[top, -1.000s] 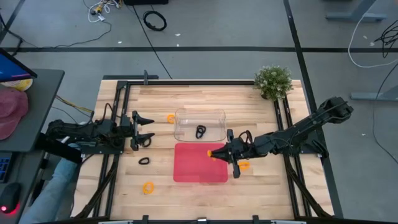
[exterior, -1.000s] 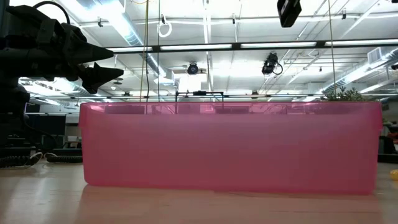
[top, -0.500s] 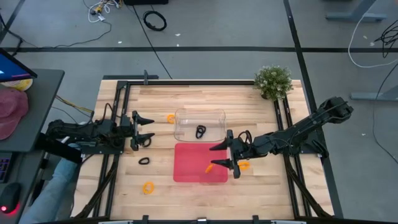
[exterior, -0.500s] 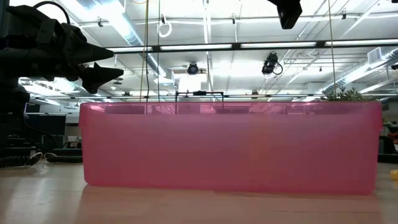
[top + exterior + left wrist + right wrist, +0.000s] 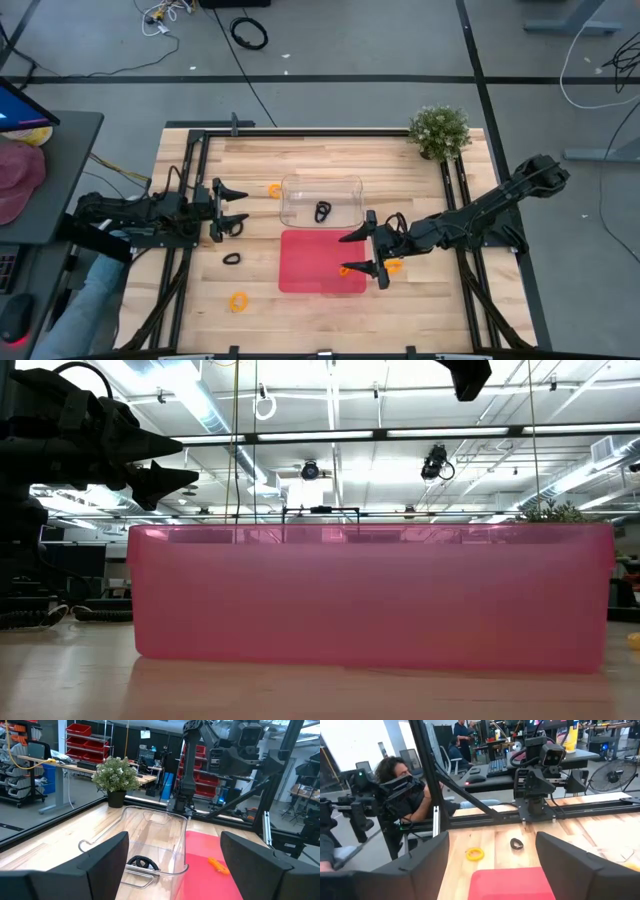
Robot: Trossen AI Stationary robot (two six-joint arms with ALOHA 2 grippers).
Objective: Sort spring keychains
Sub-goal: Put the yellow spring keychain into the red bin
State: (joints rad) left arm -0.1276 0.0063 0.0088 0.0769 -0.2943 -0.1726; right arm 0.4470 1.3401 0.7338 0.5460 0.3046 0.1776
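Orange spring keychain [image 5: 345, 270] dropping free into our red tray [image 5: 305, 262], right gripper [image 5: 364, 253] spreading wide above it, left gripper [image 5: 238, 205] waiting, fingers apart, beside the clear bin [image 5: 320, 183].

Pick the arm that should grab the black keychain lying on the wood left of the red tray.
Left. Its open tool hangs close above the black keychain, on the same side of the red tray. The right tool, also open, sits over the tray's far edge and would have to cross it.

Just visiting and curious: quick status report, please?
Right pincer open over red tray; orange keychain lies inside. Left pincer open, waiting beside clear bin. Nothing blocking.
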